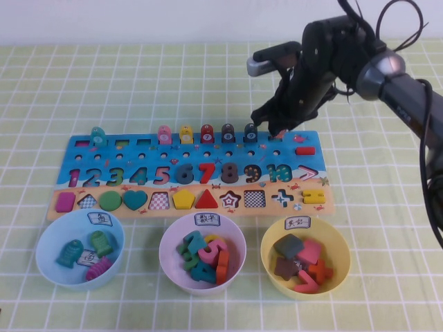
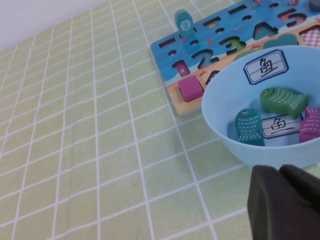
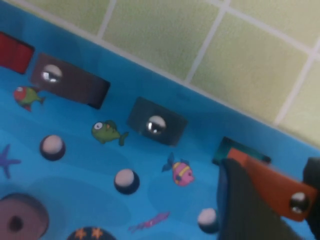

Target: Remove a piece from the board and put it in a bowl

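The blue board (image 1: pixel 149 155) lies across the table's middle. My right gripper (image 1: pixel 278 130) is at the right end of the board's far row of fish pieces. In the right wrist view the right gripper (image 3: pixel 272 172) is shut on the orange fish piece (image 3: pixel 265 179), held just over its slot. In the high view the gripper mostly hides the piece. The light blue bowl (image 1: pixel 48 242) stands in front of the board's left end and holds three fish pieces. My left gripper (image 2: pixel 280 171) is shut and empty, raised near that bowl (image 2: pixel 225 100), out of the high view.
A pink bowl (image 1: pixel 169 238) with number pieces and a yellow bowl (image 1: pixel 273 238) with shape pieces stand in front of the board. Several fish pieces stand along the board's far row, among them a yellow one (image 1: pixel 185 133) and a red one (image 1: pixel 207 131). A green checked cloth covers the table.
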You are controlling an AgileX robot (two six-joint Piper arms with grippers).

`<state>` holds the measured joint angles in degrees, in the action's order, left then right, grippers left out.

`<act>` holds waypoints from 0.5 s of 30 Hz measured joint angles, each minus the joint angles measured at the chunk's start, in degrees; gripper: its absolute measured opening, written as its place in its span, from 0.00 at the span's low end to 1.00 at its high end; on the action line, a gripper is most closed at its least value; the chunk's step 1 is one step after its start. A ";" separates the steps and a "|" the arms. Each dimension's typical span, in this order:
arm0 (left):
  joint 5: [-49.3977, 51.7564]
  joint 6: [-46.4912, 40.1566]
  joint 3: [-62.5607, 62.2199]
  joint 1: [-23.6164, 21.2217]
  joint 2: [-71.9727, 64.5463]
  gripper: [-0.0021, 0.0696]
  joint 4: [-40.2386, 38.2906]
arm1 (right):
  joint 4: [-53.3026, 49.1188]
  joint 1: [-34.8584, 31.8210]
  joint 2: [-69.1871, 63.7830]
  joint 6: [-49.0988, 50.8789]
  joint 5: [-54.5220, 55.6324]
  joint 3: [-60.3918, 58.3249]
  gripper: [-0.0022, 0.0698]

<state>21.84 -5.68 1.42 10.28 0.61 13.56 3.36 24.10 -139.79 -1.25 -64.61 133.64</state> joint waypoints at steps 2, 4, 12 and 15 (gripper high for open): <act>0.00 0.00 0.00 0.00 0.00 0.02 0.00 | -0.96 0.00 0.00 0.00 -1.98 2.57 0.34; 0.00 0.00 0.00 0.00 0.00 0.02 0.00 | -2.09 0.00 0.00 0.00 -4.68 5.73 0.34; 0.00 0.00 0.00 0.00 0.00 0.02 0.10 | -2.32 0.24 3.43 0.00 -6.66 9.68 0.34; 0.00 0.00 0.00 0.00 0.00 0.02 0.10 | -2.19 1.27 6.53 -0.41 -6.80 8.55 0.34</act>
<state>21.84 -5.68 1.42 10.28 0.61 13.66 1.17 25.38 -133.26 -1.66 -71.41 142.19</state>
